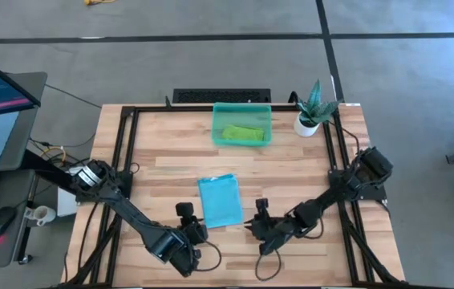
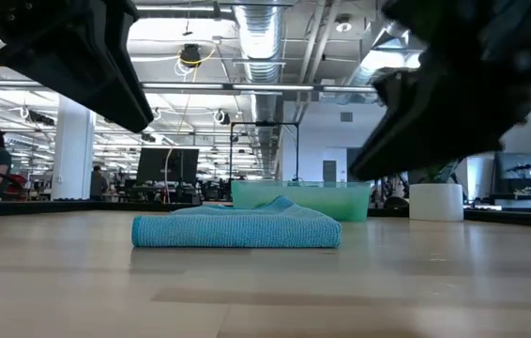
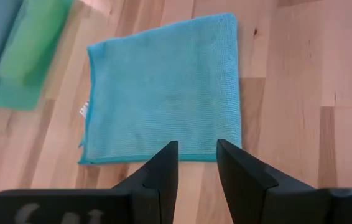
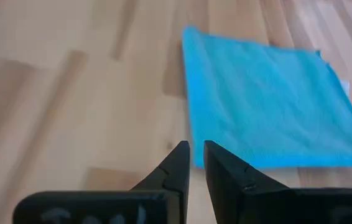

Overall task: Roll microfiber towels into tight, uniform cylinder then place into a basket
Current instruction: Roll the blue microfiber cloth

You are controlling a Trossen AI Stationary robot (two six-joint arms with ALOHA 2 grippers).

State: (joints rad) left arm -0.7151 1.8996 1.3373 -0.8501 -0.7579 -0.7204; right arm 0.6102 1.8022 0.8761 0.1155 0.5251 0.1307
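Even, bright light falls on the table (image 1: 291,168) from overhead, casting only soft, faint shadows; in the low view, ceiling lamps (image 2: 190,54) glare in the upper middle of the frame, and the dark arms at the upper corners are blurred; the right wrist view is soft toward its left edge

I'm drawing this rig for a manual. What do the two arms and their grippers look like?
Both arms are dark, jointed and slim, with black cables running along them. The left gripper and right gripper each end in two flat black tapered fingers on a dark crossbar bearing faint pale lettering.
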